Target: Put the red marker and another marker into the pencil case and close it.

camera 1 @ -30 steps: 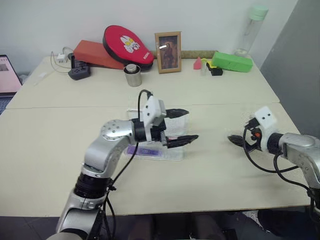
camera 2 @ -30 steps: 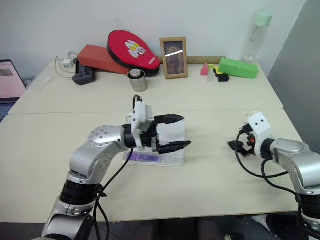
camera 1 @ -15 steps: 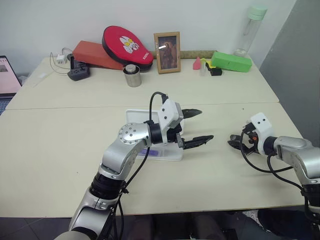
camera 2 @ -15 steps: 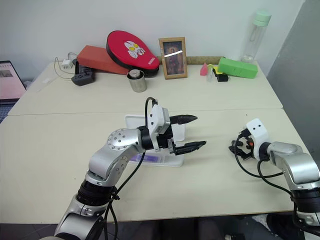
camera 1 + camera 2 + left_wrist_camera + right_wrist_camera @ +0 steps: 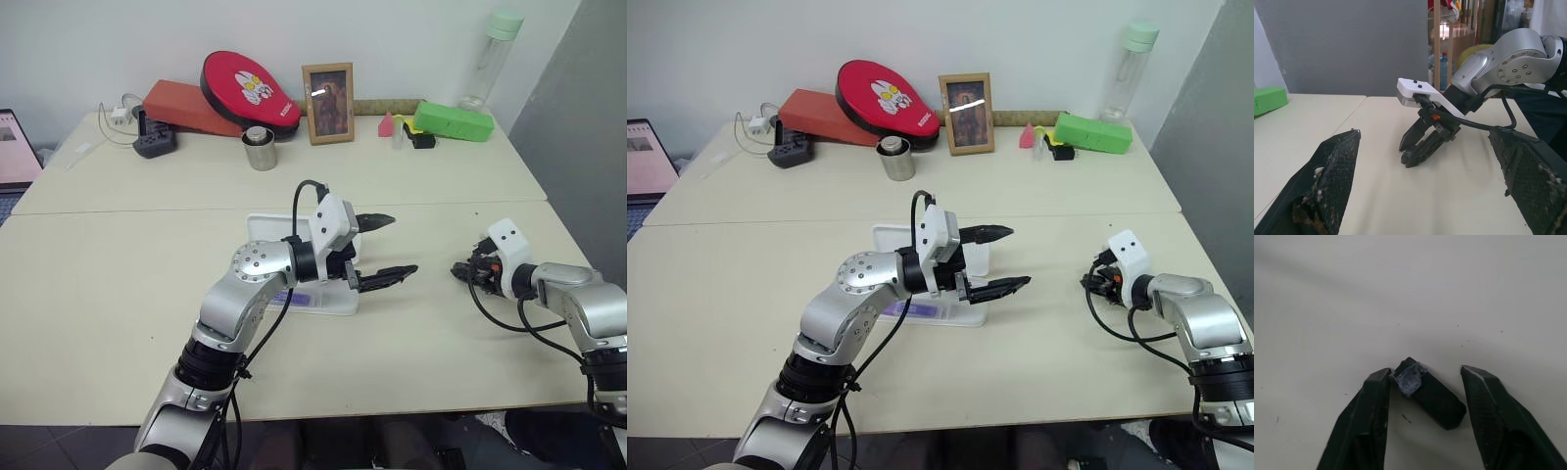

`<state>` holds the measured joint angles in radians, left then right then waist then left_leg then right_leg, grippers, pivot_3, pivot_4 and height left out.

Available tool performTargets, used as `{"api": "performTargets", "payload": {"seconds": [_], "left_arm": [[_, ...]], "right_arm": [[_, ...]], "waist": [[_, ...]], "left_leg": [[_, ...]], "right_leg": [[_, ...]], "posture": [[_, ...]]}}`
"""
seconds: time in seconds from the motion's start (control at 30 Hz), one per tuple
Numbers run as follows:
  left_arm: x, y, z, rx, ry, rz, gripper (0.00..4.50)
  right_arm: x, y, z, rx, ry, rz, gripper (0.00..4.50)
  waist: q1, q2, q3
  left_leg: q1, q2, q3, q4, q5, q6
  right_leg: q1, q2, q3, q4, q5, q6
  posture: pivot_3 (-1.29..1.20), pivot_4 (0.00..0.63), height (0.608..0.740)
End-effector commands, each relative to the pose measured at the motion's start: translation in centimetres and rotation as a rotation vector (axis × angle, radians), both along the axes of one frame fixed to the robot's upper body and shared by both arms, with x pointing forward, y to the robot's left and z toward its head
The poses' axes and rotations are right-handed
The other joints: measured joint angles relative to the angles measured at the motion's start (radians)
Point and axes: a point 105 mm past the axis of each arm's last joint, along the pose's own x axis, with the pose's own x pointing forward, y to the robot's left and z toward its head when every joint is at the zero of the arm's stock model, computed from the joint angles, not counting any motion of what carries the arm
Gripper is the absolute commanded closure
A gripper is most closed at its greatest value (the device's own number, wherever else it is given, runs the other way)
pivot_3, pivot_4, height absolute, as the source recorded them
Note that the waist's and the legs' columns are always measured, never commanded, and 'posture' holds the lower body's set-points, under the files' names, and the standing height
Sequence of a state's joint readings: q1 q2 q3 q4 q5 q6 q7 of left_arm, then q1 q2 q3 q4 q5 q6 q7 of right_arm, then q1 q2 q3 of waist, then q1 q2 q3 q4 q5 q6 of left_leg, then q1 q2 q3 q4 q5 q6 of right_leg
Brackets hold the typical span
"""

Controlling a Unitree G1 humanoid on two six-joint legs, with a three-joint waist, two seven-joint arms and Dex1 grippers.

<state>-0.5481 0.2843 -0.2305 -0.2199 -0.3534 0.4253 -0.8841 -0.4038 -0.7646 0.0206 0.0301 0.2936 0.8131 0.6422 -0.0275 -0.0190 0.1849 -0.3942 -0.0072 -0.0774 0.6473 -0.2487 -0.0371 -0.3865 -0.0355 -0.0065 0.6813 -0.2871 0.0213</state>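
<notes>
The white pencil case (image 5: 263,230) lies open at the table's middle, and the purple marker (image 5: 297,297) rests in its near side. My left gripper (image 5: 404,245) hangs open just past the case's right edge, pointing right, with nothing between its fingers. The left hand covers part of the case. Far to the right, my right gripper (image 5: 458,270) points down at the table. In the right wrist view its fingers straddle a short dark block with a pale grey end (image 5: 1427,399). One fingertip (image 5: 1378,382) touches that end and the other stands clear. The red marker is out of view.
Along the back edge stand a green box (image 5: 453,120), a tall bottle (image 5: 490,54), a picture frame (image 5: 328,88), a metal cup (image 5: 260,147), a red pad (image 5: 247,90) on an orange box (image 5: 181,106), and a power strip (image 5: 155,142). A laptop (image 5: 15,147) sits far left.
My left gripper shifted right past the case's edge, then held still. My right gripper sank a little toward the table and its fingers have drawn closer together.
</notes>
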Motion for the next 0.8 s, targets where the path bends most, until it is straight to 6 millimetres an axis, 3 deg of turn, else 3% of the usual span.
{"api": "performTargets", "payload": {"seconds": [0.03,0.17,0.33,0.47,0.57,0.73,0.8], "left_arm": [[-0.4,-0.3,1.0,-0.019,-0.038,-0.020,0.00],[-0.3,-0.5,1.1,-0.017,-0.043,-0.027,0.00],[-0.2,-0.5,1.1,-0.016,-0.051,-0.022,0.00],[0.1,2.7,0.3,0.059,-0.051,0.023,0.00],[-0.6,5.8,-0.6,0.137,-0.029,0.036,0.00],[-2.2,10.6,-2.9,0.299,0.044,0.055,0.00],[-2.4,11.3,-3.0,0.312,0.057,0.066,0.00]], "right_arm": [[-0.3,-0.7,0.8,-0.037,-0.012,-0.008,3.22],[-0.3,-0.8,1.0,-0.042,-0.017,-0.009,4.14],[0.0,-0.1,2.6,-0.026,-0.077,0.017,4.19],[-0.3,3.9,6.1,0.049,-0.190,0.183,4.19],[-1.9,8.5,8.3,0.121,-0.272,0.393,4.19],[-4.8,15.9,8.6,0.173,-0.310,0.707,4.19],[-5.2,17.1,8.1,0.170,-0.303,0.755,4.19]], "waist": [[0.000,0.000,0.000],[0.001,0.000,0.000],[0.001,0.000,0.000],[-0.008,0.000,0.000],[-0.010,0.001,0.000],[-0.008,0.001,0.000],[-0.004,0.001,0.000]], "left_leg": [[0.000,0.000,0.000,0.000,0.000,0.000],[0.000,0.000,0.000,0.000,0.000,0.000],[0.000,0.000,0.000,0.000,0.000,0.000],[0.000,0.000,0.000,0.000,0.000,0.000],[0.002,0.002,0.000,-0.001,0.000,0.000],[0.002,0.004,-0.003,-0.002,0.000,0.000],[0.002,0.005,-0.003,-0.001,0.000,0.000]], "right_leg": [[0.000,0.000,0.000,0.000,0.000,0.000],[0.000,0.000,0.000,0.000,0.000,0.000],[0.000,0.000,0.000,0.000,0.000,0.000],[-0.001,0.000,0.001,0.000,0.000,0.000],[-0.001,0.004,0.001,0.001,0.000,0.000],[-0.001,0.006,0.001,0.001,0.000,-0.001],[-0.001,0.005,0.000,0.000,0.000,-0.001]], "posture": [[0.00,0.150,0.740],[0.00,0.150,0.740],[0.00,0.150,0.740],[0.00,0.150,0.740],[0.00,0.150,0.740],[0.00,0.150,0.740],[0.00,0.150,0.740]]}}
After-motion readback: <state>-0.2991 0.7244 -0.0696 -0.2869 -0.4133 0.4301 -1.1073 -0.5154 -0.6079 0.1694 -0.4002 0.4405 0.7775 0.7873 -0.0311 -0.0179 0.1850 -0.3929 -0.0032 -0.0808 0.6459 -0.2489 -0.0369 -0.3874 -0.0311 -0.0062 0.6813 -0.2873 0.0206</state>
